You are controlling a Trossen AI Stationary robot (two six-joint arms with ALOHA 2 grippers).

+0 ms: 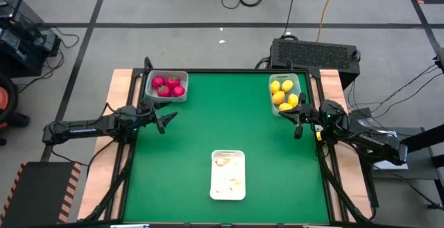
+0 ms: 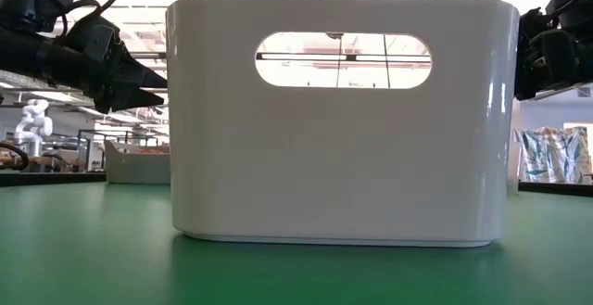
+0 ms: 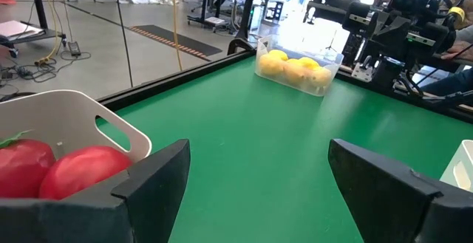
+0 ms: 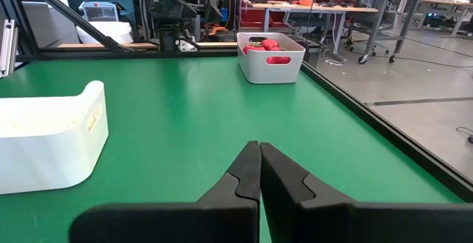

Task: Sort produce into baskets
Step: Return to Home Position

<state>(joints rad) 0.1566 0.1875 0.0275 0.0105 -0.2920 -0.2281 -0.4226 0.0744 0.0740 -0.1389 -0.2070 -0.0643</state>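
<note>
a: where is the left gripper and how do its fingers stand?

b: it hangs over the left side of the green table, fingers spread wide with nothing between them. the whitish-grey tub sits just beside it, close to one fingertip but not touching, on the side toward the table's far edge.

a: what is in that tub?

b: round red pieces, several, packed together.

a: and the right gripper?

b: over the right side of the table, fingers pressed together and holding nothing. the transparent tub lies just beside it, also on its far-edge side, outside its own wrist view.

a: what does that tub hold?

b: yellow lemons, heaped. seen from the left gripper it lies ahead across the table, well apart.

a: what does the right gripper face?

b: the bare green surface, with the grey tub of red pieces ahead of it at the table's other side, well apart.

a: anything between the two grippers?

b: a white tub with a slot handle, roughly midway between them but nearer the front edge, well apart from both. small pale pieces lie in it; i cannot tell their kind. no produce lies loose on the table near either gripper.
</note>
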